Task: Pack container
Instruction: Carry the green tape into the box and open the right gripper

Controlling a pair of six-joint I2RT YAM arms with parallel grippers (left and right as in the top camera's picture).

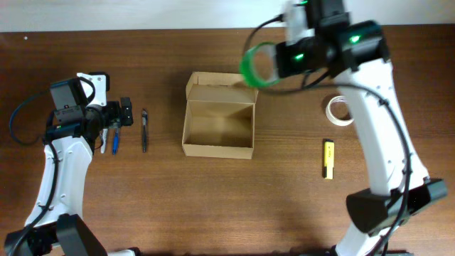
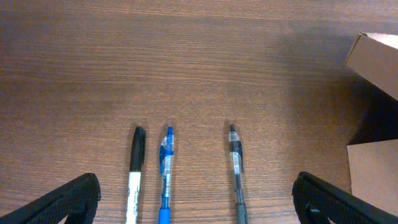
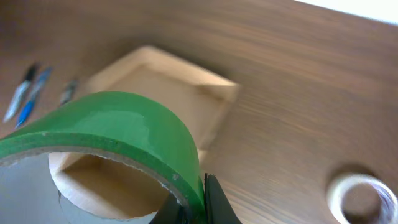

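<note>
The container [image 1: 218, 126] is an open tan cardboard box at the table's middle, its flap lid folded back at the far side; its inside looks empty. It also shows in the right wrist view [image 3: 155, 87] and its corner in the left wrist view [image 2: 373, 59]. My right gripper [image 1: 274, 62] is shut on a green tape roll [image 1: 253, 65] and holds it in the air over the box's far right corner; the roll fills the lower left of the right wrist view [image 3: 118, 134]. My left gripper [image 1: 122, 112] is open above the pens at the left.
A white-barrelled marker [image 2: 134, 177], a blue pen [image 2: 165, 177] and a black pen [image 2: 236, 168] lie side by side between my left fingers. A white tape roll [image 1: 339, 109] and a yellow flat object [image 1: 328, 158] lie on the table at the right.
</note>
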